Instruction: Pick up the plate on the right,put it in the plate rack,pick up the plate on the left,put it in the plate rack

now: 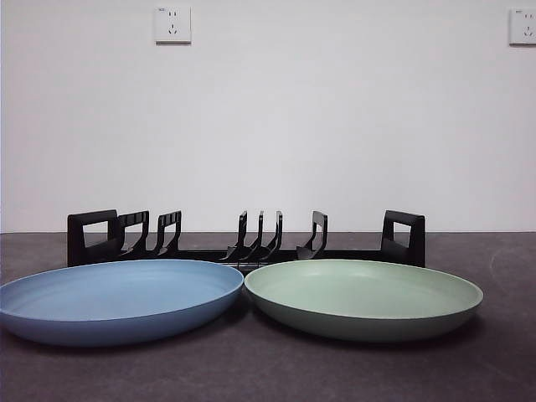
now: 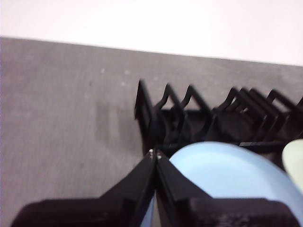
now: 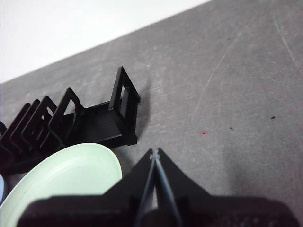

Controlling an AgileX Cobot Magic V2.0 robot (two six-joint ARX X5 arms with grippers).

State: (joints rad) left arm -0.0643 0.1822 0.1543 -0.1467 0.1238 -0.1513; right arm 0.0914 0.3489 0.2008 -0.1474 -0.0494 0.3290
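**Two plates flat on the desk, rack empty behind them**

A blue plate and a green plate lie flat side by side on the dark grey desk. In the front view the blue one is on the left and the green one on the right, and their rims nearly touch at the middle. Just behind them stands the plate rack, long and black, with upright curved prongs and a blocky loop handle at each end. No plate sits in its slots.

The left gripper hangs above the desk near the blue plate, well short of the rack's end handle. Its jaws are pressed together, pinching nothing. A sliver of the green plate shows at the edge of that view.

The right gripper hangs over bare desk just beside the green plate and well short of the rack's other end handle. Its jaws are also pressed together and hold nothing.

Neither arm appears in the front view. Two wall sockets sit high on the white wall behind.
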